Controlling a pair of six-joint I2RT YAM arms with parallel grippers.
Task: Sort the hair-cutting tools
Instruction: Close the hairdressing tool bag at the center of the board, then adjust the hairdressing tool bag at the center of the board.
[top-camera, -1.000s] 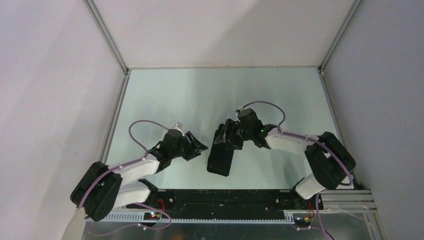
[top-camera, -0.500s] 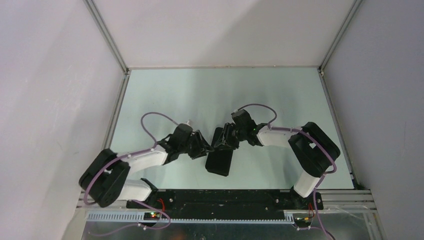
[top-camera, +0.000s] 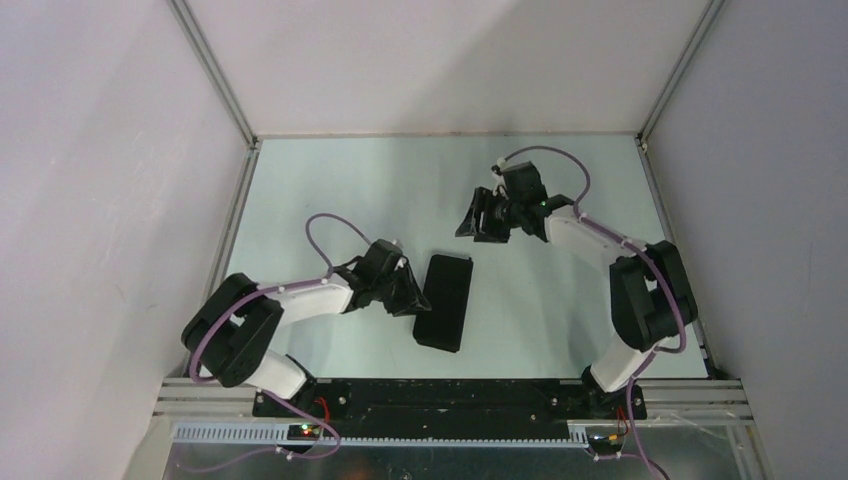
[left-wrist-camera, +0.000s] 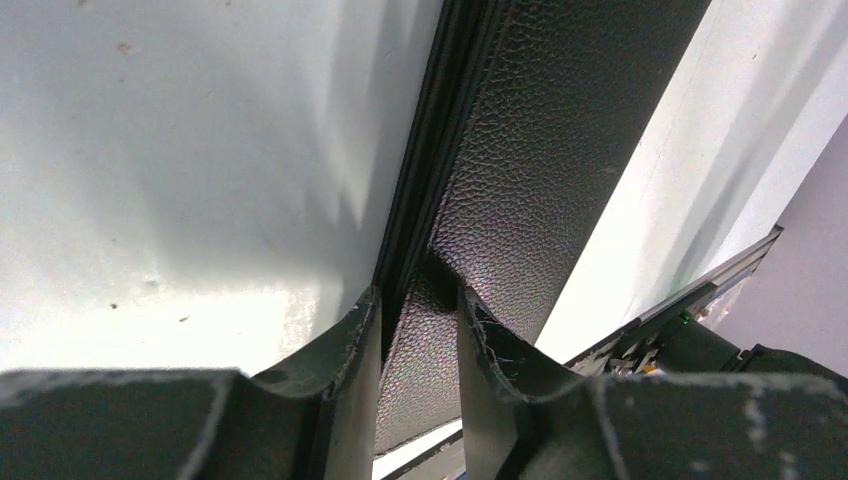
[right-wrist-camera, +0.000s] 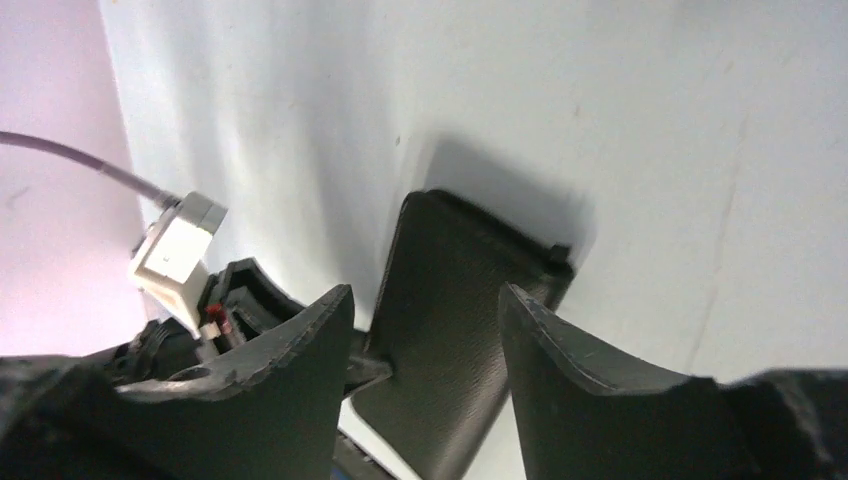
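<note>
The pale counter (top-camera: 330, 200) carries a black pouch (top-camera: 447, 305) directly in front of the left tool (left-wrist-camera: 418, 297), whose fingers clench the pouch's left edge. The far end of the pouch is cut off. The right tool (right-wrist-camera: 425, 292) hangs released and empty, with the pouch well apart ahead of it. The hair-cutting tools cannot be made out in any view — hidden or not, I cannot tell.

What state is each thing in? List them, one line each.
black pouch, lying flat on the table, looks closed, its left edge between the left gripper's fingers.
left gripper, low at the pouch's left edge, jaws closed in on that edge.
right gripper, raised above the table beyond the pouch, jaws open, holding nothing.
</note>
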